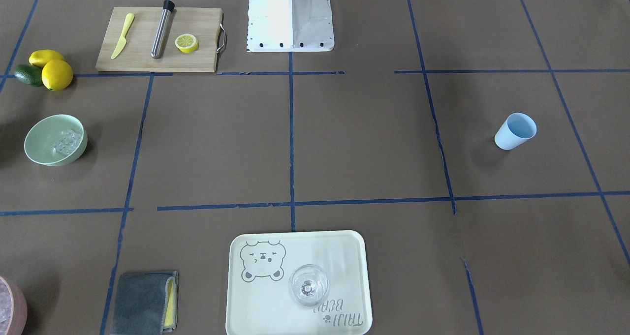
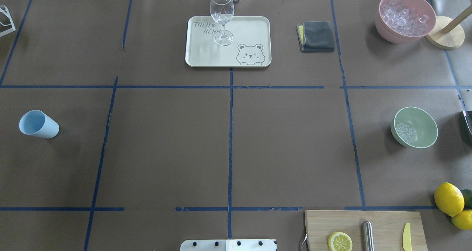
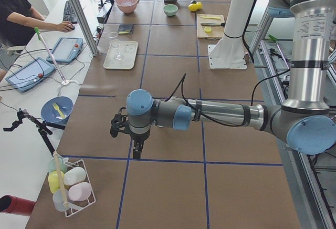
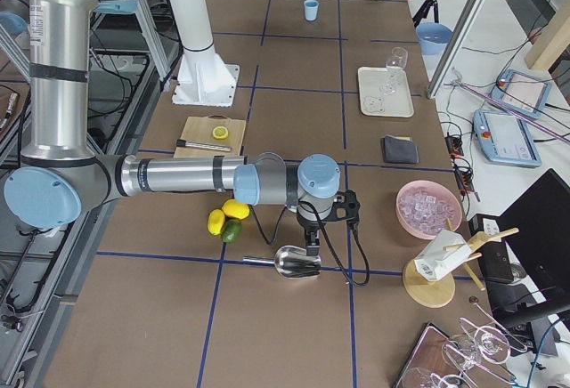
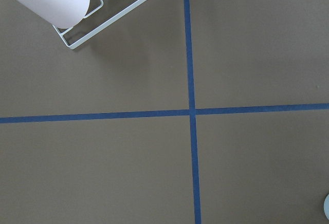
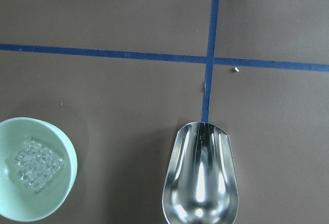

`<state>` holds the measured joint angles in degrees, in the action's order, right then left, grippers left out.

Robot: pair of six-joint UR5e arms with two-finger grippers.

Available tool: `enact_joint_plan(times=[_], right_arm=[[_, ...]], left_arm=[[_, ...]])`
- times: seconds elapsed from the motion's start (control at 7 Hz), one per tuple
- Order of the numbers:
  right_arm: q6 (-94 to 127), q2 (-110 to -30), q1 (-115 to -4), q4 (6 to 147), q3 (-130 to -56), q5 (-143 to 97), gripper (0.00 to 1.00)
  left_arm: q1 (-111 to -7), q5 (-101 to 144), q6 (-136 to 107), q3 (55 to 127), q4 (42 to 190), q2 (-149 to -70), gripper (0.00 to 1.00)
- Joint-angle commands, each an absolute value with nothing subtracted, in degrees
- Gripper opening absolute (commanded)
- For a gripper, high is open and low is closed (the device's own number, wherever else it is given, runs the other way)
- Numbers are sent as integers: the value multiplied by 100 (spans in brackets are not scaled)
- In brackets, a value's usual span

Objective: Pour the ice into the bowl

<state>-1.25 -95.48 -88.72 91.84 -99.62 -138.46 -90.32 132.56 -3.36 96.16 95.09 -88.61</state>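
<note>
Inspecting pour stage | ice (image 6: 36, 165) found inside bowl (image 6: 57, 196) at desk's right end | bowl lies left of empty scoop (image 6: 201, 178) below right pincer (image 4: 310, 247), the nearer | left pincer (image 3: 137, 153) well apart | both open and empty

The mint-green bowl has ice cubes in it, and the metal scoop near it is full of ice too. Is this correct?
Not quite. The metal scoop is empty: the right wrist-mounted view shows only its bare, shiny inside. The mint-green bowl near it does have ice cubes in it.
</note>
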Motion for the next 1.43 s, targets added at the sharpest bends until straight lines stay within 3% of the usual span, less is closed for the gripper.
enact_joint_plan(times=[0.0,1.29], right_arm=[[-132,-9589,-8929,9185,-9958,-13843,100],[-105,-9562,-9096,9185,-10019,-13851,100]], left_arm=[[-9026,13236,-325,9624,9519,-8868,100],[-9026,13228,-308,9694,9527,-8868,100]])
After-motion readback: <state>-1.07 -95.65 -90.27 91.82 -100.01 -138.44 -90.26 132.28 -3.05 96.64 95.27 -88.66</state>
